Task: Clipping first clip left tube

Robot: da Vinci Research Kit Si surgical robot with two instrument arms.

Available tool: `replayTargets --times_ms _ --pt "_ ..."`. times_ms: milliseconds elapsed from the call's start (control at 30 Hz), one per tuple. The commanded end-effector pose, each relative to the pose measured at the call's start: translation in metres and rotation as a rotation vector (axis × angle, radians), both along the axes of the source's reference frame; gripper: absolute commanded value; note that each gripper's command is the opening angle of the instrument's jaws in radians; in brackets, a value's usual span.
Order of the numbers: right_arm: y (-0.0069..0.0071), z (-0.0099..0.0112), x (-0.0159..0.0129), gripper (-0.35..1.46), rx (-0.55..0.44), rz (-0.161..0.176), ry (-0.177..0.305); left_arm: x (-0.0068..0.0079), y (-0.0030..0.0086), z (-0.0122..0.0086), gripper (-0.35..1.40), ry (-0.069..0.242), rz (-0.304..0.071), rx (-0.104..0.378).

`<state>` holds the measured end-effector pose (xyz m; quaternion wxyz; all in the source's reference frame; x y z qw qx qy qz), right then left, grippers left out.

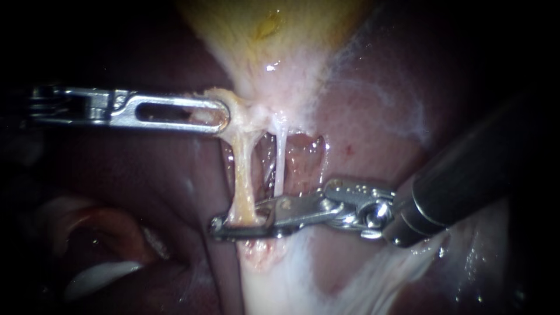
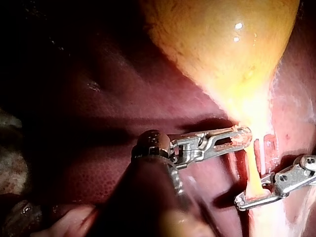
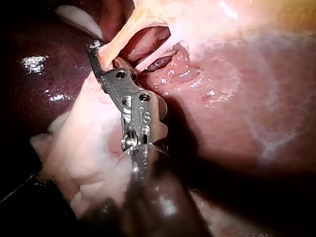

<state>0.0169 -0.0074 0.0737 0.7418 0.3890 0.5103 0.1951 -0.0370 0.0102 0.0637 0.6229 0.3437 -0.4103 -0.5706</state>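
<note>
As appears, left tube (image 1: 244,181) within right pincer (image 1: 220,225)

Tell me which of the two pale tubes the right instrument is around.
The thick yellowish tube on the left; the thin white tube beside it hangs free of the right instrument.

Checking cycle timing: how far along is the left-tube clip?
Done: left instrument grips the gallbladder neck, and the left tube stands stretched and exposed. In hand: right instrument sits across that tube's lower end. Left: no clip shows on the tube, so setting it and backing off seem to remain.
</note>
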Motion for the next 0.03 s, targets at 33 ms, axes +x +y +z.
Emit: replayTargets --times_ms 33 --pt "0.0000 0.0000 0.0000 -0.35 0.001 -0.001 0.001 0.0000 0.0000 0.0000 -0.35 0.000 0.000 0.000"
